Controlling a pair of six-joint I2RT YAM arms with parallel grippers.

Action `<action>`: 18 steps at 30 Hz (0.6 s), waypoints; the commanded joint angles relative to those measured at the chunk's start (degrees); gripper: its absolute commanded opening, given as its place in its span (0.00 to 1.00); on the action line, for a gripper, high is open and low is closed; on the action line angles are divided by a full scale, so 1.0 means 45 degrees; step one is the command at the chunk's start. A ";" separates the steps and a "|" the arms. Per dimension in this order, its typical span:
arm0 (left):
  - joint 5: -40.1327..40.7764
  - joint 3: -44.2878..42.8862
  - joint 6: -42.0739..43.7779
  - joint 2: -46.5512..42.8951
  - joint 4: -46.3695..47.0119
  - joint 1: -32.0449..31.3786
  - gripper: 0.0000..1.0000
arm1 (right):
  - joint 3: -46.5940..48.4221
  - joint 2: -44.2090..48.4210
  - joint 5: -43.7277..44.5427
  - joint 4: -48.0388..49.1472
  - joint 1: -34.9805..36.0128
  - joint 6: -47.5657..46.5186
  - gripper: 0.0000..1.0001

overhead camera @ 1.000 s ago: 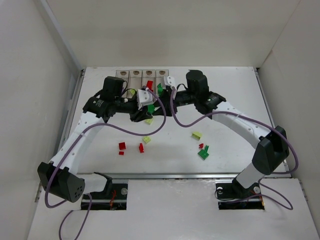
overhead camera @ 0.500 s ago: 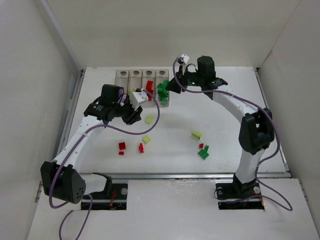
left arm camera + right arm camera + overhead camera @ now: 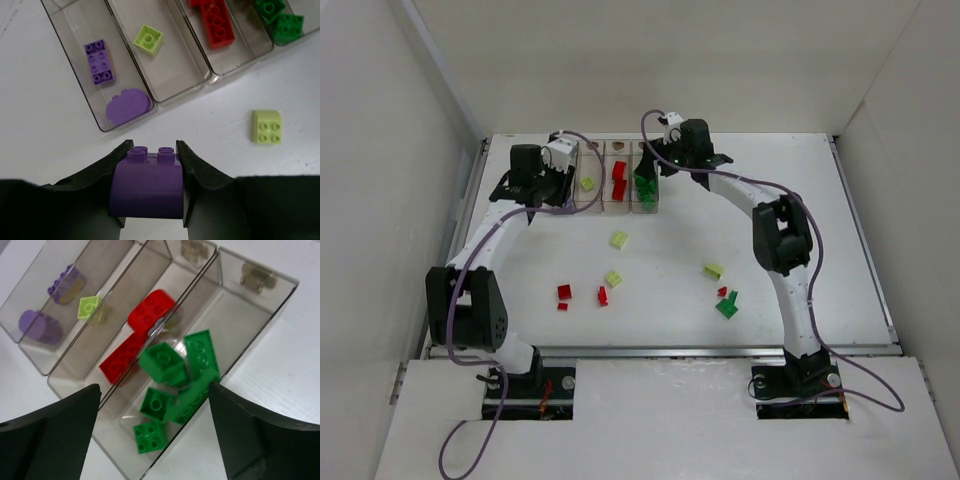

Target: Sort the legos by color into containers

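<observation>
Gripping purple brick [image 3: 146, 186], left end effector [image 3: 152, 148], right end effector [image 3: 154, 390] spread wide, seemingly above green legos [image 3: 162, 362]

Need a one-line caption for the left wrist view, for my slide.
Left hand grips a purple brick, poised just short of the leftmost bin.

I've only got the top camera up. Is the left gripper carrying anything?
Observer: Yes, the left gripper is shut on a purple brick, studs facing forward.
Operator: What's in the bin ahead of it?
Observer: The leftmost container holds two purple pieces, a studded brick and a rounded piece.
Operator: And the right gripper?
Observer: The right gripper is open and empty, over green bricks in the rightmost container.
</observation>
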State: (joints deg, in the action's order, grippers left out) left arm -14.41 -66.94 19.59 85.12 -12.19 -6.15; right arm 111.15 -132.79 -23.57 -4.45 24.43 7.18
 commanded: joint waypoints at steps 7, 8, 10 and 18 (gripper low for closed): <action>0.0702 -0.2642 -0.0936 0.3674 0.2765 0.0742 0.06 | 0.1453 0.0348 0.0707 0.0598 0.0060 0.0183 1.00; 0.0703 -0.2896 -0.0936 0.4088 0.2882 0.0742 0.08 | 0.1316 0.0678 0.0707 0.0598 0.0060 -0.0012 1.00; 0.1171 -0.3677 -0.0780 0.4850 0.3058 0.0859 0.12 | 0.1141 0.1011 0.0707 0.0598 0.0060 -0.0266 1.00; 0.0332 -0.5281 -0.0134 0.6184 0.2708 0.0859 1.00 | -0.0401 0.2710 0.1311 0.0598 0.0060 -0.1166 1.00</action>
State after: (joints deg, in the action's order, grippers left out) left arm -10.61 -87.00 19.03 116.51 -1.63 -2.09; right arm 110.72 -126.26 -19.62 -4.25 24.45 4.10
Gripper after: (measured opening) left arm 0.964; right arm 0.998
